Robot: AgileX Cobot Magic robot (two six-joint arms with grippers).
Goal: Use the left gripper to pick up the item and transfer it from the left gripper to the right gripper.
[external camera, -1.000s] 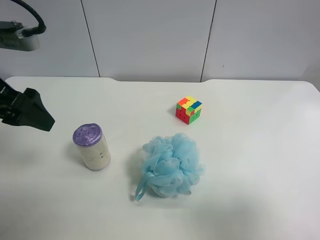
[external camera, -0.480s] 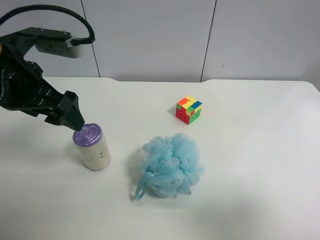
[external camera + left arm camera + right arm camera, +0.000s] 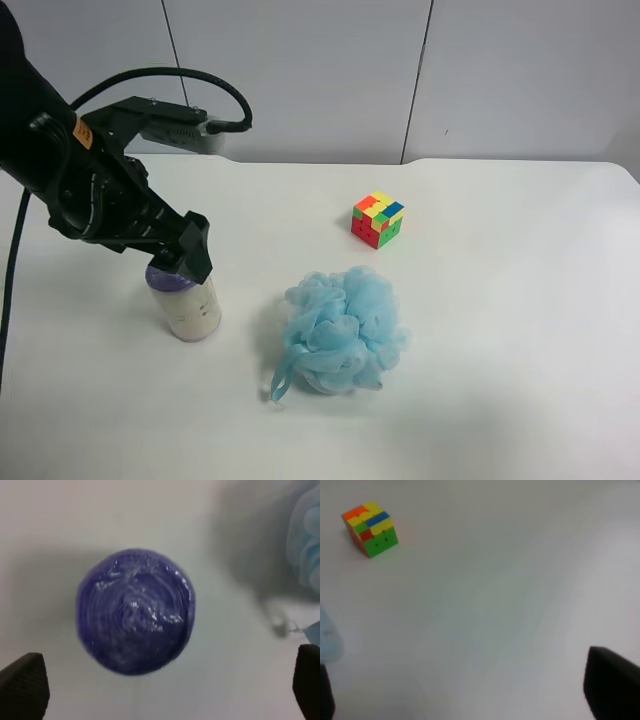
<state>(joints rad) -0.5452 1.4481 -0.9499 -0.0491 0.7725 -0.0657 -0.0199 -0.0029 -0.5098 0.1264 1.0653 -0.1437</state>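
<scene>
The item (image 3: 190,308) is a cream-white cylinder with a purple top, standing upright on the white table (image 3: 480,380) at the left. The left gripper (image 3: 180,255), on the all-black arm with a grey camera box, hangs directly above its top and hides most of the purple end. In the left wrist view the purple wrapped top (image 3: 135,611) lies centred between the two open fingertips (image 3: 22,690), which are apart from it. The right gripper (image 3: 465,697) is open and empty over bare table; only its fingertips (image 3: 612,687) show. It is out of the exterior high view.
A blue mesh bath pouf (image 3: 343,330) lies right of the item, its edge showing in the left wrist view (image 3: 307,540). A multicoloured puzzle cube (image 3: 377,220) sits further back, also in the right wrist view (image 3: 370,528). A grey wall stands behind the table.
The left arm has swung in from the left edge toward the right, and its gripper now sits over the top of the item. The item, pouf and cube have not moved.
</scene>
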